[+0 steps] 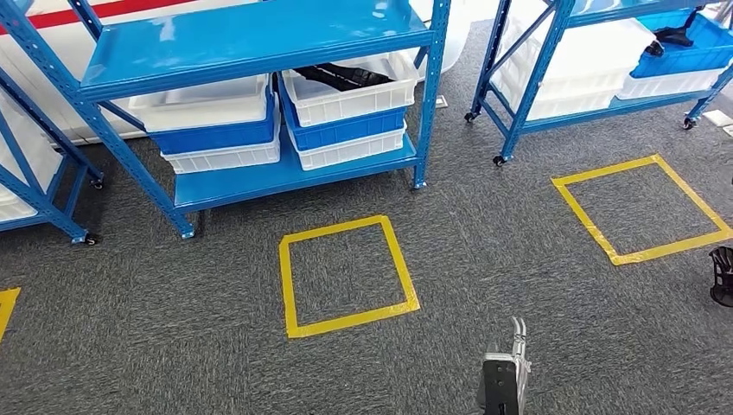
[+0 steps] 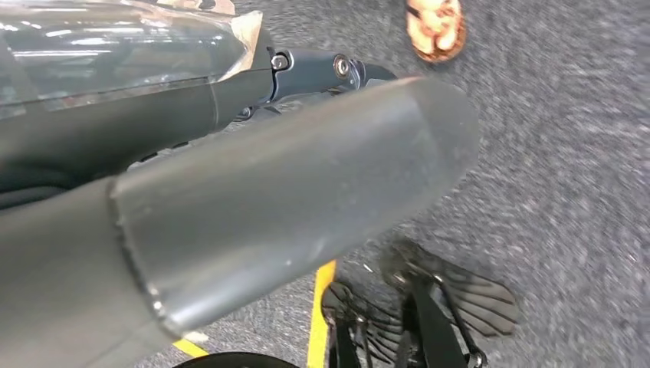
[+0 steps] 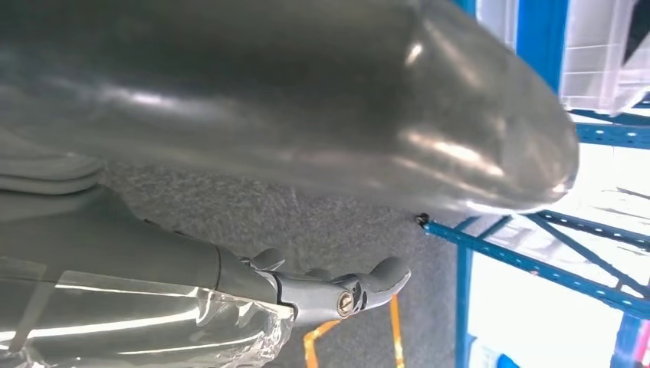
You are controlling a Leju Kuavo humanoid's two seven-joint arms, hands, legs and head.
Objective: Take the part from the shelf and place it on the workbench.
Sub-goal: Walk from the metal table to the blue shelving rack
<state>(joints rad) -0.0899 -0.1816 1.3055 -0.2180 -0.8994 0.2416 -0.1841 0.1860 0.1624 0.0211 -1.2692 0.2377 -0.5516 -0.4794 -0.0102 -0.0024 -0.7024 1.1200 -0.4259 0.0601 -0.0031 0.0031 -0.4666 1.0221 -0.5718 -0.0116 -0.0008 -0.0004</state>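
Observation:
A black part (image 1: pixel 341 78) lies in a white bin (image 1: pixel 350 99) on the middle blue shelf (image 1: pixel 285 177), far ahead of me. Another dark part (image 1: pixel 674 36) rests in a blue bin on the right-hand shelf (image 1: pixel 562 112). My right hand (image 1: pixel 506 372) hangs low near the picture's bottom edge, fingers stretched out and holding nothing; the right wrist view shows its thumb (image 3: pixel 383 107) and fingers (image 3: pixel 337 295) apart over the carpet. My left hand (image 2: pixel 253 199) holds nothing, with its fingers (image 2: pixel 322 73) straight above the floor.
Two yellow tape squares (image 1: pixel 346 275) (image 1: pixel 644 207) mark the grey carpet before the shelves. White and blue bins (image 1: pixel 212 125) are stacked on the shelf. A dark object (image 1: pixel 722 275) stands at the right edge. A brown patterned thing (image 2: pixel 435 29) lies on the carpet.

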